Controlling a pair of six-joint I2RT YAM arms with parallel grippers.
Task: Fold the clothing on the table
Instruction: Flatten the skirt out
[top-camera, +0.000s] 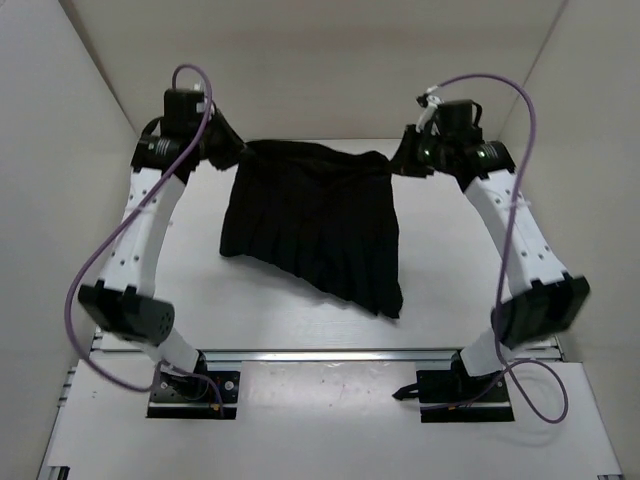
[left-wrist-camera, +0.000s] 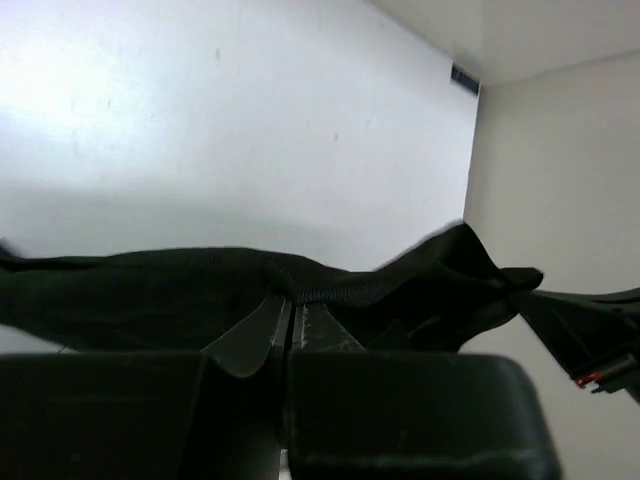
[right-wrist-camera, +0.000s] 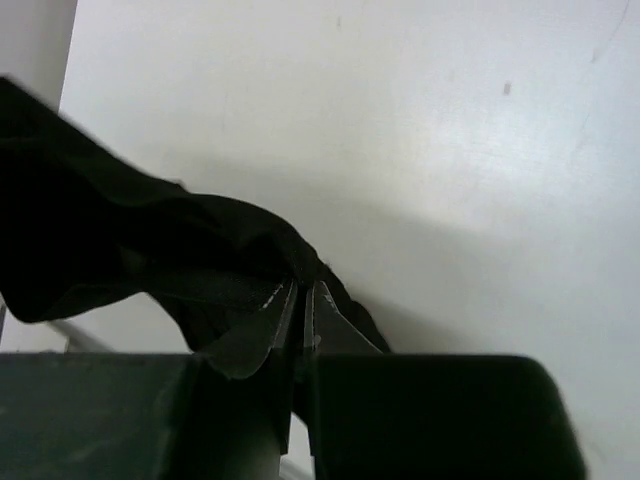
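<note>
The clothing (top-camera: 312, 225) is a black pleated garment, lifted by its top edge so that it hangs between the two arms, its lower hem reaching the table (top-camera: 300, 320). My left gripper (top-camera: 232, 152) is shut on the garment's top left corner; in the left wrist view the ribbed waistband (left-wrist-camera: 300, 280) runs across the closed jaws of my left gripper (left-wrist-camera: 292, 305). My right gripper (top-camera: 405, 160) is shut on the top right corner, and the right wrist view shows bunched black cloth (right-wrist-camera: 150, 250) pinched at my right gripper (right-wrist-camera: 302, 290).
White walls (top-camera: 60, 150) enclose the table on the left, back and right. A silver metal rail (top-camera: 330, 355) runs along the near edge by the arm bases. Purple cables (top-camera: 100, 260) loop off both arms.
</note>
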